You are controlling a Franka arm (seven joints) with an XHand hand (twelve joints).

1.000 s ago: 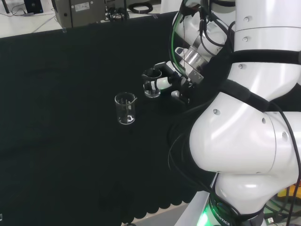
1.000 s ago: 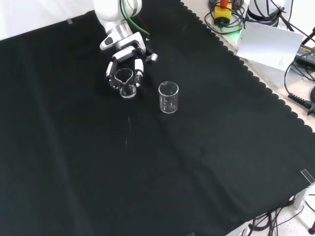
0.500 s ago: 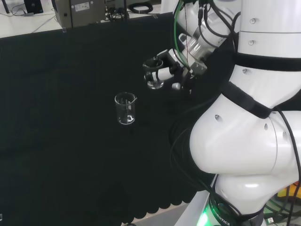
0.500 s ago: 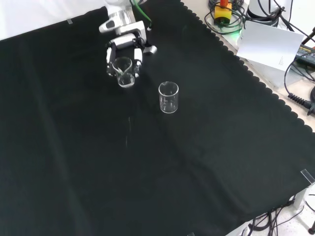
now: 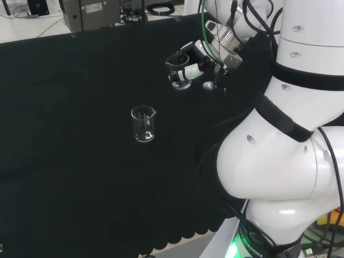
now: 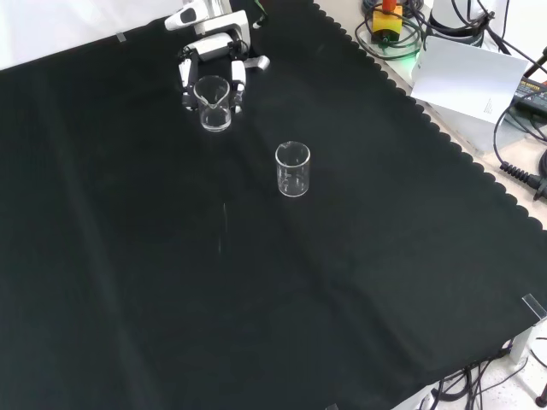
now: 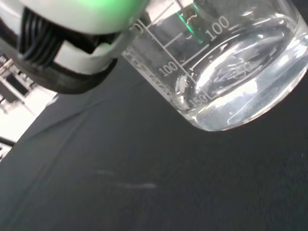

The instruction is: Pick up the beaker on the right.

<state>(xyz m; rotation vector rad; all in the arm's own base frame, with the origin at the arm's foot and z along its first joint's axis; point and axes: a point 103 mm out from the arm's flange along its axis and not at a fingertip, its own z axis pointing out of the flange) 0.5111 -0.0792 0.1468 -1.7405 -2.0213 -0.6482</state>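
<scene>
While the hand (image 6: 214, 70) curls round it, we see the beaker (image 6: 214, 103) up off the cloth (image 6: 256, 282).
We see a second beaker (image 6: 292, 169) standing apart on it.

A robotics lab, by the look of it: a bench draped in black scalloped-edge cloth (image 6: 359, 282), clear glass graduated beakers (image 6: 293, 169) on it, grey electronic equipment boxes (image 5: 88, 12) at the far edge, and loose black cables (image 6: 521, 175) beside a white paper sheet (image 6: 466, 75).
</scene>
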